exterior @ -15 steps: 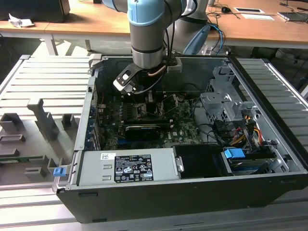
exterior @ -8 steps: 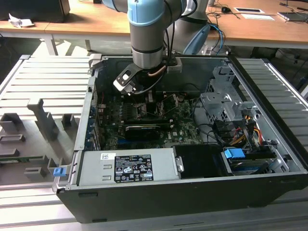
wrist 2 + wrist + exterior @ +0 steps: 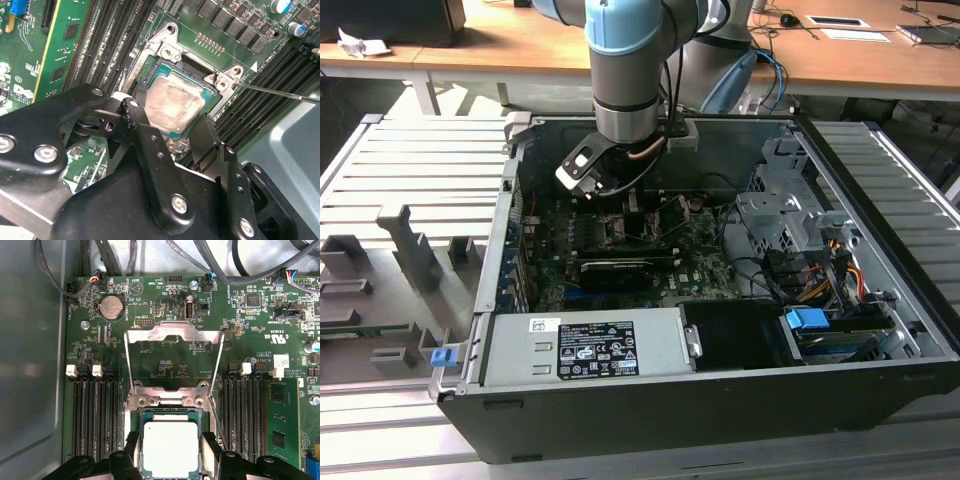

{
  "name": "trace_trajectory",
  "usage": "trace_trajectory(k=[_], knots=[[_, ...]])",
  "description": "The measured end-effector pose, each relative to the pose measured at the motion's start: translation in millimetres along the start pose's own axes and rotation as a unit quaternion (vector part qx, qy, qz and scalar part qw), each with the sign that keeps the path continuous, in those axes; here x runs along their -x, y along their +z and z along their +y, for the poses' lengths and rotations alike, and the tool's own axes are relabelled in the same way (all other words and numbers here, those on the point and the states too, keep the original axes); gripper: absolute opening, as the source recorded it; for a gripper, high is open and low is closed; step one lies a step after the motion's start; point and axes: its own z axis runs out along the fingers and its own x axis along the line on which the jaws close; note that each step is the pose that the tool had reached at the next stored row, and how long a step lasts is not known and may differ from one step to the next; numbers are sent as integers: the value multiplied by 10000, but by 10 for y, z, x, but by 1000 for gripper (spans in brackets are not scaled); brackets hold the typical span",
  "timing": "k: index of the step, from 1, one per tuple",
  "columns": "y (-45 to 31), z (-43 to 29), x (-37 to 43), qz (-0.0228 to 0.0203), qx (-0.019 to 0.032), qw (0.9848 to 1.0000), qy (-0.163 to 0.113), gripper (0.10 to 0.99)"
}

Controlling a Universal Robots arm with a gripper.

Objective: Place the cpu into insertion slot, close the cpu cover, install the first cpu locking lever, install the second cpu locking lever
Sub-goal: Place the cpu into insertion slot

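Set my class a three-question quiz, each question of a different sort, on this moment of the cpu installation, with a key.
1. True or false: the cpu cover is shut over the cpu.
2. The gripper is nearest to: A the power supply, B the cpu, C the drive bays.
3. What colour is the board around the insertion slot?
Key: 1 false; 2 B; 3 green.

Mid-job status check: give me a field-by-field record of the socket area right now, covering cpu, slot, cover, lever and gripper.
cpu: lying in the insertion slot, metal face up
insertion slot: occupied, silvery rim showing around the chip
cpu cover: swung up open, clear of the slot
locking lever: thin rod sticking out from a slot corner, not over the cover
gripper: low over the cpu, astride it
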Motion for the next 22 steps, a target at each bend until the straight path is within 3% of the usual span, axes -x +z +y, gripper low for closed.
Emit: trace_trajectory(k=[7, 8, 11, 12, 14, 22], knots=[[-92, 8, -3, 0, -2, 10000, 1, 588], [-95, 13, -2, 0, -9, 10000, 0, 459], [-109, 19, -2, -1, -22, 10000, 1, 337], [-121, 20, -2, -2, -27, 10000, 1, 216], [-134, 22, -3, -1, -29, 10000, 1, 106], [-171, 26, -3, -1, -29, 10000, 1, 106]])
